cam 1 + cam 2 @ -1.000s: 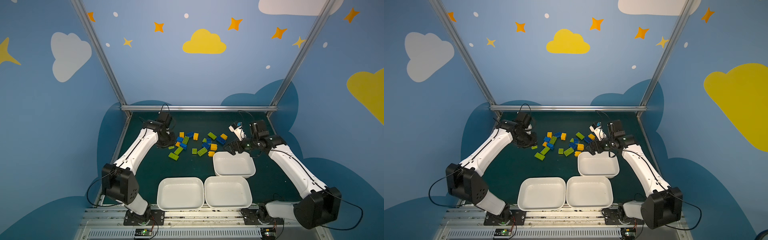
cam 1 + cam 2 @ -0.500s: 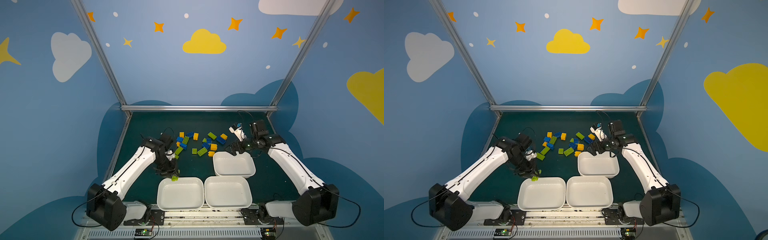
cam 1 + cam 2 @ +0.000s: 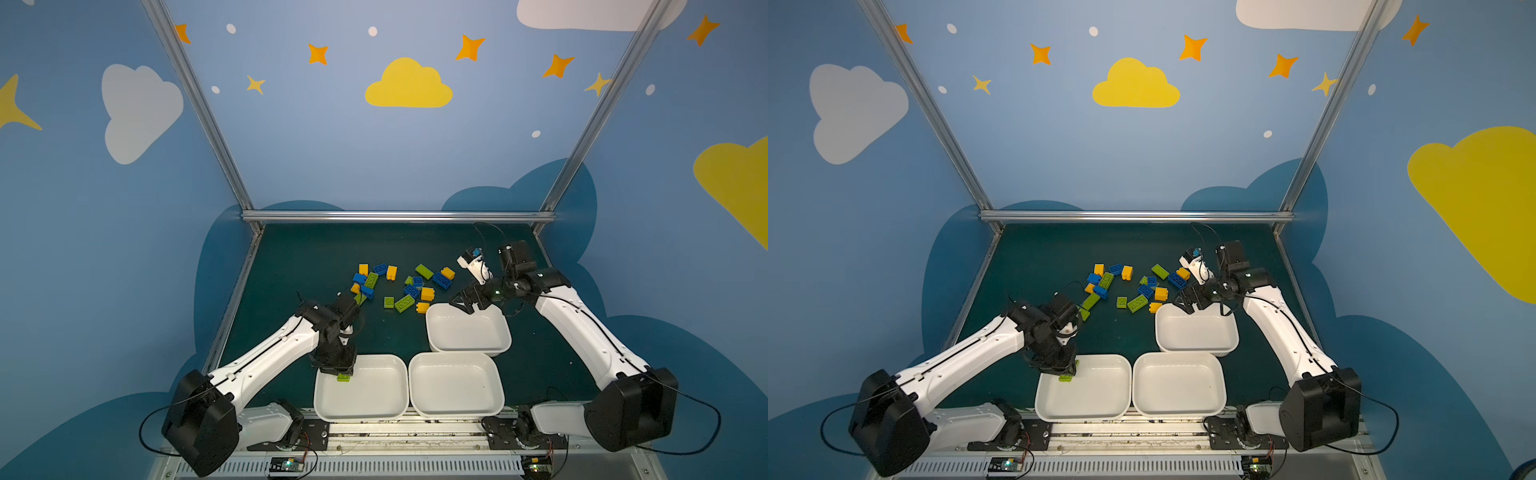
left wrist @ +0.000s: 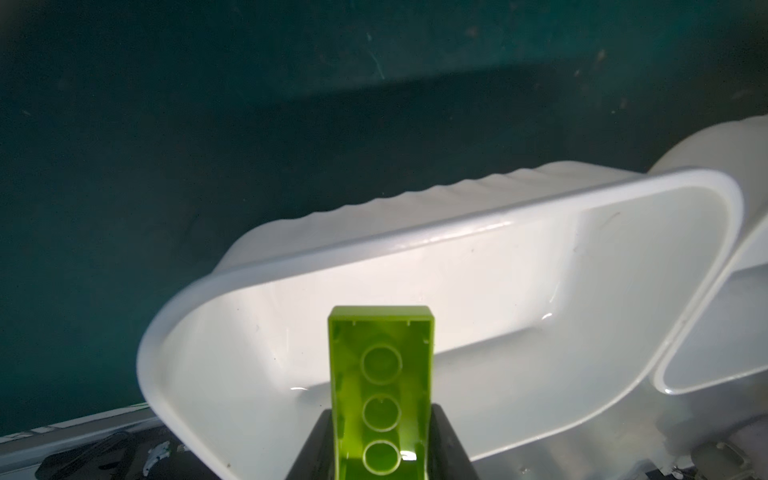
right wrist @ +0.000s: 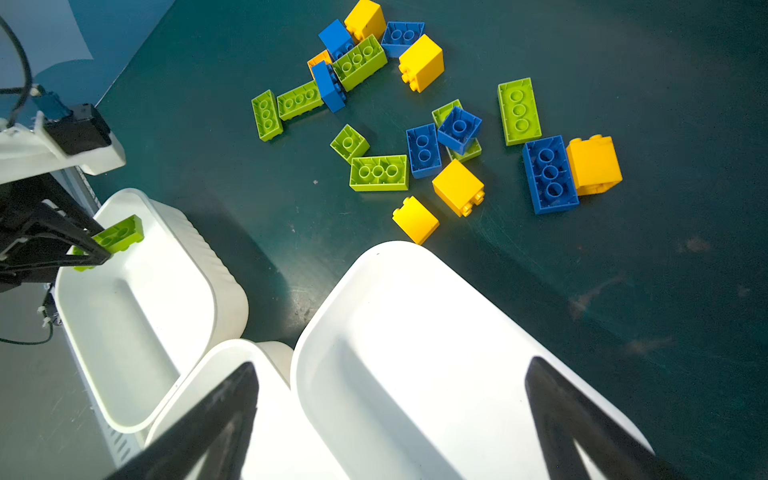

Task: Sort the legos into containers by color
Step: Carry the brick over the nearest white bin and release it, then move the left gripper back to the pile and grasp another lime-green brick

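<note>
Left wrist view: the left gripper (image 4: pixel 380 457) is clamped on a lime-green brick (image 4: pixel 380 365), underside to the camera, hanging over the near-left tray (image 4: pixel 415 240). A second ago this arm was far back at the left edge of the loose legos (image 3: pixel 411 291). It has since swung near, and the brick now hangs above the tray's far-left corner, not yet let go. Release looks like the next step, which would make this the green tray. In both top views the middle near tray (image 3: pixel 455 386) is empty. The right gripper (image 3: pixel 469 305), jaws wide and empty, has barely moved above the far edge of the far-right tray (image 3: pixel 467 336).
</note>
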{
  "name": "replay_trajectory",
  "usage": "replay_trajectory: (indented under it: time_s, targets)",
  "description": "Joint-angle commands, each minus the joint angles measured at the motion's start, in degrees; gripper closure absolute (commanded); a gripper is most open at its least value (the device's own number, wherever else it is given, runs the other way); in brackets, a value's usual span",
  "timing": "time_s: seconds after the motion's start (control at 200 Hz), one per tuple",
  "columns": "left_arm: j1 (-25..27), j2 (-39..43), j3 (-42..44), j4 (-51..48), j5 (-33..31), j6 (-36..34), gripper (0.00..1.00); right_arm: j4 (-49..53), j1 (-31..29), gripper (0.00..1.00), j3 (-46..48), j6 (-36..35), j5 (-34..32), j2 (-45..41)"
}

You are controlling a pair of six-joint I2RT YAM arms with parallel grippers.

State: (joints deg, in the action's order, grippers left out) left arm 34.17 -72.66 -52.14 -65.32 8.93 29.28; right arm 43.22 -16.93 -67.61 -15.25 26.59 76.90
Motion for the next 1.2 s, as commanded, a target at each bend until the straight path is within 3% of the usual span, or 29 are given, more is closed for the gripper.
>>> replay_trajectory:
  time_s: [0.0,0.195,0.335,0.511,0.611,0.756,1.081,1.196]
  targets:
    - [0.4,-0.8,0.4,-0.2,-2.5,2.6,0.66,1.4,0.0,0.01,-0.2,-0.8,-0.2,0.3]
    - [0.3,-0.9,-1.6,-4.9,-6.2,5.0,0.52,1.4,0.0,0.01,-0.5,-0.8,-0.2,0.4]
    - [-0.3,-1.0,-7.0,-7.9,-5.1,5.8,0.47,0.8,0.0,0.01,-1.1,-0.2,-0.2,0.6]
    - [-4.0,-7.3,-20.7,-7.1,-7.3,-1.5,0.4,-0.9,0.4,0.01,-1.9,1.3,0.6,1.3]
    - [-7.4,-12.6,-24.4,-4.4,-8.6,-3.2,0.36,-1.5,0.5,0.01,-2.1,1.9,0.4,1.2]
    - [-10.4,-20.3,-28.2,-0.7,-12.3,4.9,0.33,-2.5,0.7,0.01,-1.6,2.8,-0.2,0.6]
    - [-10.8,-31.5,-31.6,1.9,-23.8,40.0,0.32,-4.2,1.3,0.01,0.0,4.2,-0.2,0.0]
    - [-11.0,-33.2,-30.7,6.9,-25.1,45.4,0.32,-4.2,1.7,0.01,-0.1,4.2,0.0,0.2]
